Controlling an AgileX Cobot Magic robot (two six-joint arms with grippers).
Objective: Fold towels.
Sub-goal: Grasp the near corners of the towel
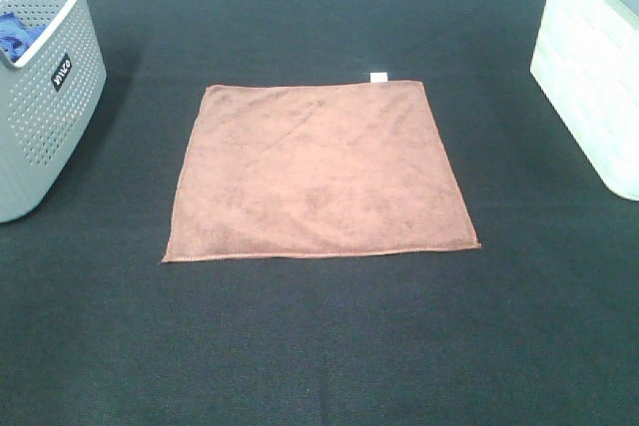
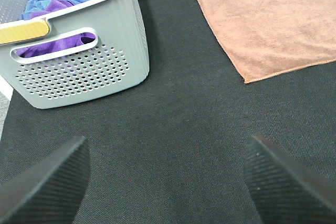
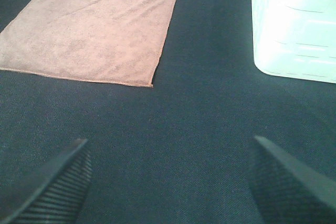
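The reddish-brown towel point(image 1: 315, 172) lies flat in the middle of the worktop point(image 1: 319, 346), likely light and limp; its near corners suit pinching. The left hand point(image 2: 168, 179) and right hand point(image 3: 168, 182) gape wide, empty.

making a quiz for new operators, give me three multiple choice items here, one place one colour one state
1. In the exterior high view, the grey basket stands where from the towel? A right B left C on it
2. The towel's tag is: A yellow B black C white
3. The towel is: A spread flat B folded in half C bunched up
Key: B, the basket sits at that view's left edge; C, a small white tab on the far edge; A, one flat unfolded square.
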